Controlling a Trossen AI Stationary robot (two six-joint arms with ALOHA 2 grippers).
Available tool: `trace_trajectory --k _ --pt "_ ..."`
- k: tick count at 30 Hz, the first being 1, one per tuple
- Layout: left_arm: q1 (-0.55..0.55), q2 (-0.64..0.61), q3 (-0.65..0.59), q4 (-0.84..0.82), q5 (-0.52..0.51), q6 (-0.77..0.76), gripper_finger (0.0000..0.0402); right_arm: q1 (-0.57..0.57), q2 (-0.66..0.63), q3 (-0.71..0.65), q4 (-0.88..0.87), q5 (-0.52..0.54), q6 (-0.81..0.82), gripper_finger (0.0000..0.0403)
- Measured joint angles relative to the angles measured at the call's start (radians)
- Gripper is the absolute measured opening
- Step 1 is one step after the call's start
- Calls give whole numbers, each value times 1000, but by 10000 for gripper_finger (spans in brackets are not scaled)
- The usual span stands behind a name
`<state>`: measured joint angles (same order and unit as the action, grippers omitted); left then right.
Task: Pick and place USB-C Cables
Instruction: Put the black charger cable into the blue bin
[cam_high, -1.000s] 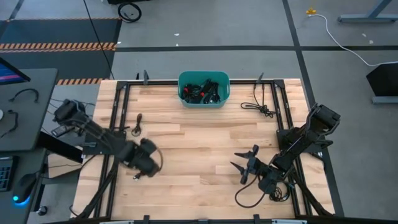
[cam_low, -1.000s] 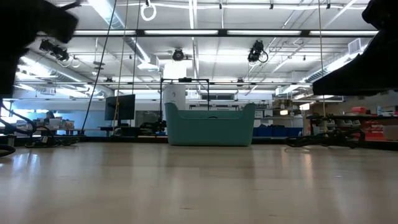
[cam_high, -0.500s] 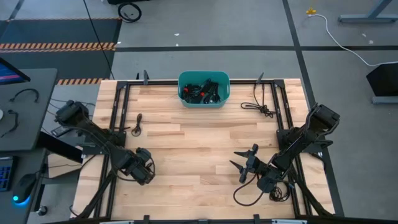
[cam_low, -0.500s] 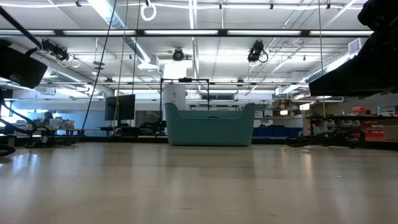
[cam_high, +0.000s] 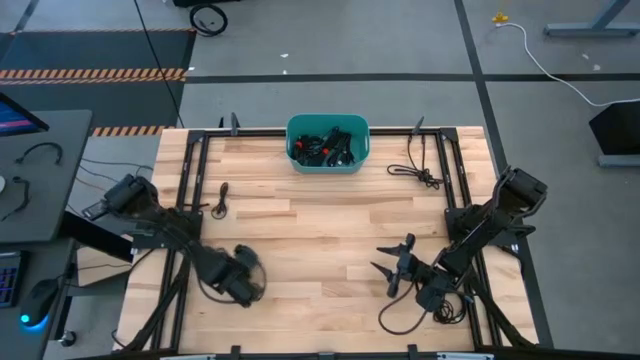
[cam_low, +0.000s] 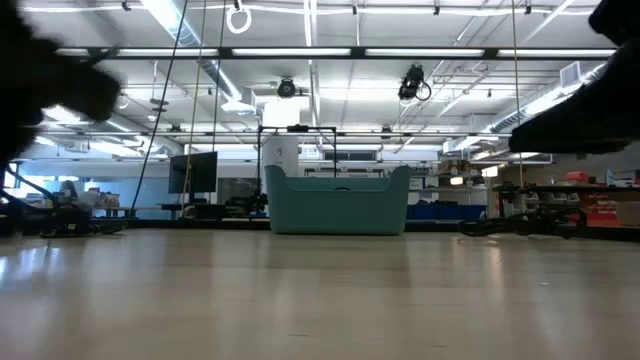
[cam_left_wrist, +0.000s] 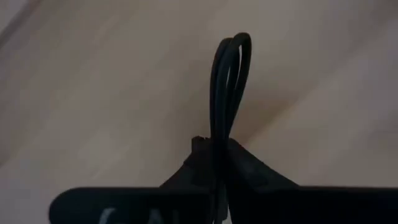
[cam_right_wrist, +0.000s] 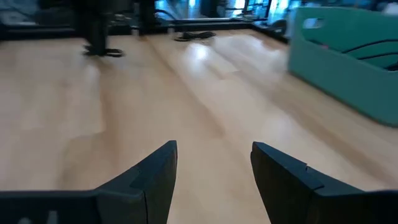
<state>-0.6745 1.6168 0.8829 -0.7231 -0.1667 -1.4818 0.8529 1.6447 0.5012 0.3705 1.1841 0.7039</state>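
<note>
pinching a looped black cable (cam_left_wrist: 229, 93), left gripper (cam_left_wrist: 214, 155) is clamped; right gripper (cam_right_wrist: 213, 163) gapes.

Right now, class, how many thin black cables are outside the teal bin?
4: one cable near the table's left edge, a second cable at back right, a third cable pinched in the left gripper, a fourth cable at front right by the right arm. More fill the teal bin, too tangled to count.

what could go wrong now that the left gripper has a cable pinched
1. The left gripper is shut on only a thin folded loop of the cable; it could slip free on the way to the teal bin.
2. The bin already holds a heap of cables, so a drop near the rim might spill out.
3. The open right gripper hangs near the table's middle, close to a possible path.
</note>
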Motion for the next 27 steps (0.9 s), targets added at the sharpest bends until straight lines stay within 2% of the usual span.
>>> trace_trajectory --k 4,8,12,15,21,27 --pt "92 -2 68 153 -126 162 22 55 0 0 2 18 27 210" --pt "252 -4 164 402 -240 557 20 83 0 0 2 82 28 210" --pt "468 -3 255 600 -216 936 20 79 0 0 0 88 33 210" --pt "642 -4 327 635 -192 1114 20 67 0 0 1 88 50 210" --pt "931 76 373 633 -185 1147 20 54 0 0 1 88 63 210" --pt "1054 220 371 622 -167 1050 37 40 0 0 1 77 65 210"
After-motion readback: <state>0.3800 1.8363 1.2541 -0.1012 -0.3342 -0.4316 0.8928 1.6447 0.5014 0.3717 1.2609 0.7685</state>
